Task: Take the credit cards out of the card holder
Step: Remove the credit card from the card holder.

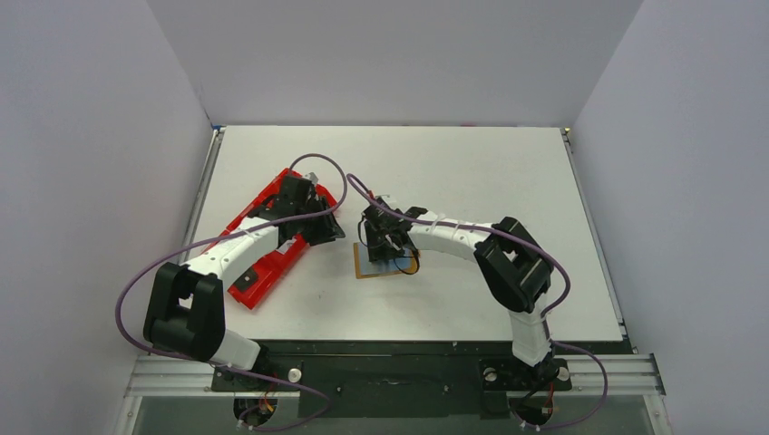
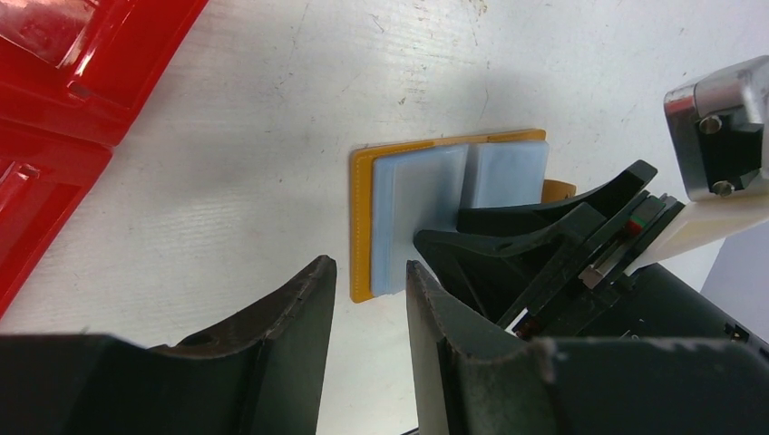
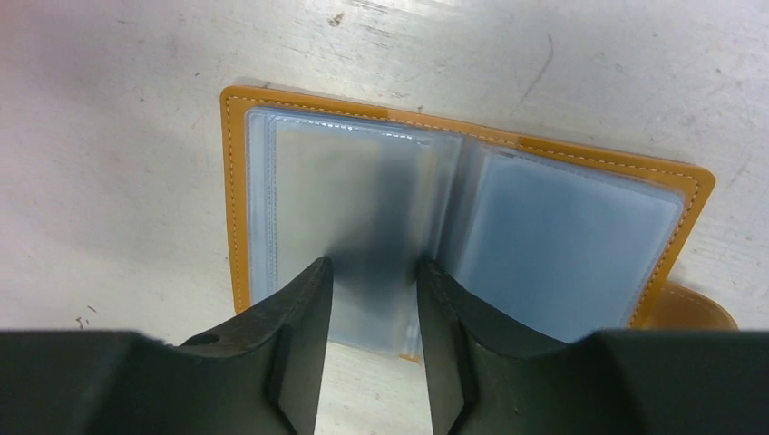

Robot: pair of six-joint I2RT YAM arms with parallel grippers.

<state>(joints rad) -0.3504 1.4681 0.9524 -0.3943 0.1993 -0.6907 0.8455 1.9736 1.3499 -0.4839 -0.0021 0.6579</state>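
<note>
1. Card holder [image 3: 234, 181]: lies opened flat on the white surface [image 3: 109, 136], near its middle. Shows a stitched orange-tan rim all round the clear inner leaves. Has a small tab [image 3: 698, 310] of the same leather poking out at one corner.
2. Credit cards [image 3: 345, 190]: sit inside the card holder, pale blue-grey, tucked in its clear sleeves on both leaves. Stay within the tan rim wherever visible. Cannot be counted through the layered plastic.
3. Right claw [image 3: 372, 267]: hangs tilted over the leaf farther from the tab. Stands with fingers apart and a plain gap between them. Points its tips down at the near edge of that leaf's sleeve and throws a dark shadow across it. Shows nothing pinched in the gap; cannot tell whether the tips touch the plastic.
4. Left claw [image 2: 367, 267]: hovers low just beside the card holder, on the tray side. Stands with fingers apart and nothing between them. Points toward the holder's outer edge, opposite the right claw.
5. Red tray [image 2: 54, 100]: lies at a slant on the surface, apart from the card holder. Shows moulded compartments in glossy red plastic. Is crossed by the left arm in the top view, so its contents cannot be told.
</note>
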